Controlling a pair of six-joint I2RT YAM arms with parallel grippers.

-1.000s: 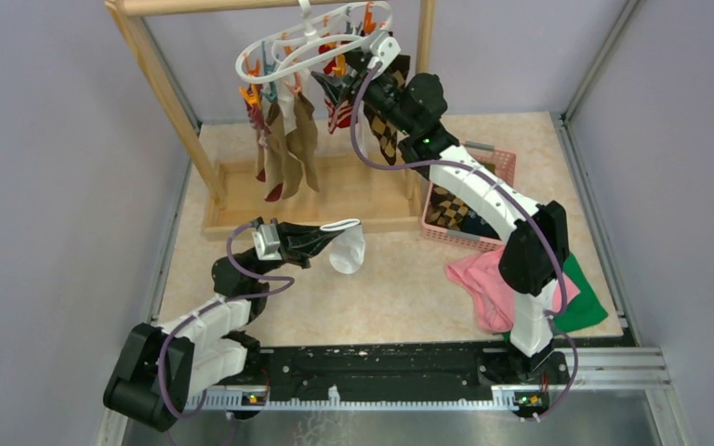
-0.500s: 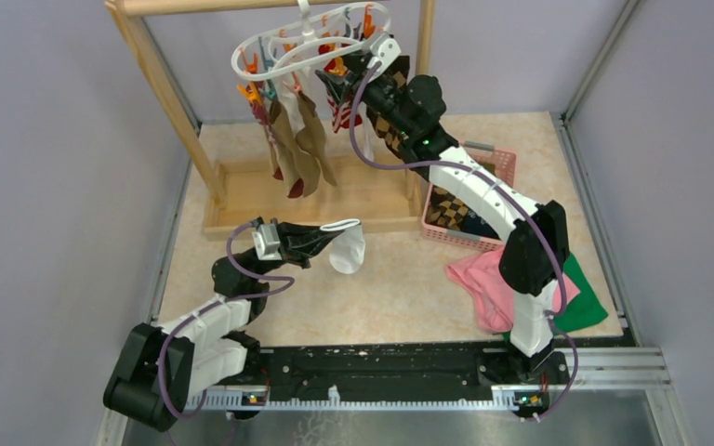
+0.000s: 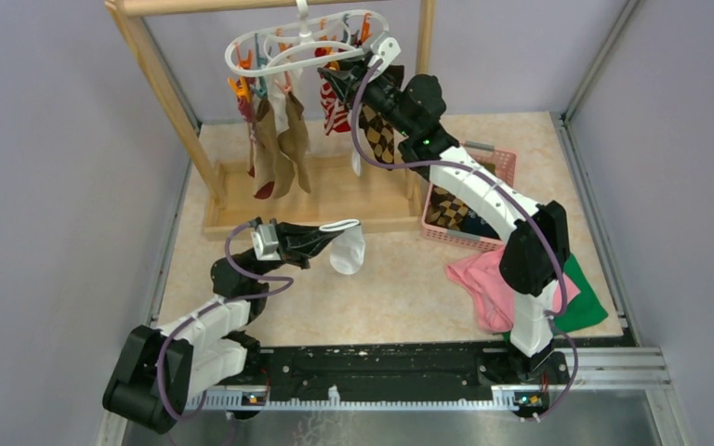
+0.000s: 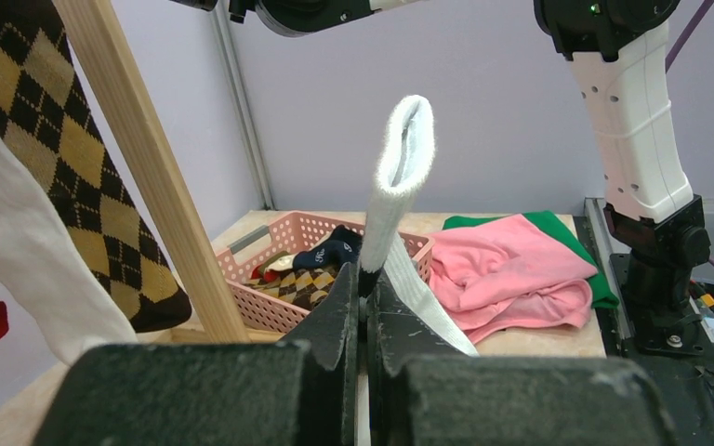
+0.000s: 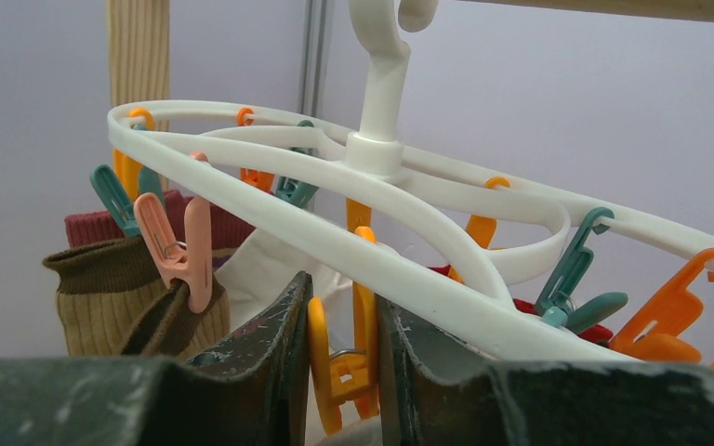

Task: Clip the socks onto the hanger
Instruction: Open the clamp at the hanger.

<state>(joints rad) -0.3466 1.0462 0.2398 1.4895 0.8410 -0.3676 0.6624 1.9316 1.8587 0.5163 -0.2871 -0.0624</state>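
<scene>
Pinching a white sock (image 4: 400, 177) tight, the left fingers (image 4: 364, 288) hung well above the surface (image 3: 400, 288). The right fingers (image 5: 342, 302) squeezed an orange clip (image 5: 364, 334) on the hanger (image 5: 270, 200); slipping off could snap it shut.

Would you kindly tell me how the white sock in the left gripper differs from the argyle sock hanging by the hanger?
The white sock is plain; the argyle sock has brown and tan diamonds. The white sock is pinched in the shut left gripper, well above the table, while the argyle sock dangles high up under the hanger. The white sock shows its open cuff; the argyle sock's cuff cannot be seen. Both are soft socks.
</scene>
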